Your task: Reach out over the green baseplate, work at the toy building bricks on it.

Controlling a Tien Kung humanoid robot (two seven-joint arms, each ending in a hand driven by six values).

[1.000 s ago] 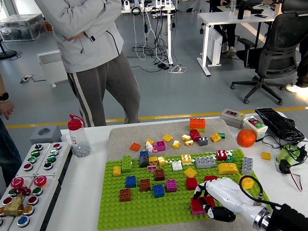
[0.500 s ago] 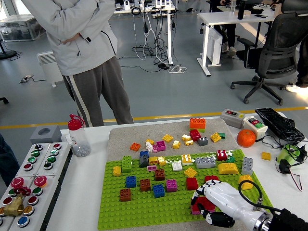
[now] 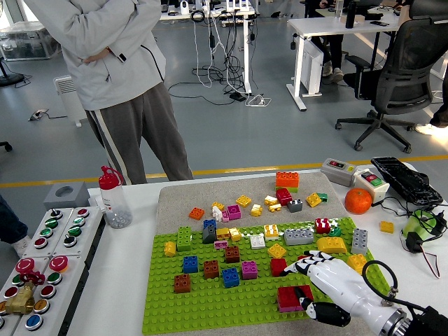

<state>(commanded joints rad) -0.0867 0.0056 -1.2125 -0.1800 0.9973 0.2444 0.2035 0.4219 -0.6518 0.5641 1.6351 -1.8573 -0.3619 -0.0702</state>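
Observation:
The green baseplate lies at the table's front with several bricks pressed on it, among them blue, brown and magenta ones. A red brick on a magenta base stands near the plate's front right. My right hand, white with black fingertips, lies just right of it. Its fingers are spread toward the plate's middle and hold nothing. The thumb rests by the red brick's right side. My left hand is out of view.
Loose bricks lie on a grey mat behind the plate. A water bottle and a button panel are at the left; an orange, switch boxes and cables at the right. A person stands behind the table with arms folded.
My right hand has drawn back to the right and spread its fingers, uncovering the red brick, which stays on the plate. The person has shifted slightly left.

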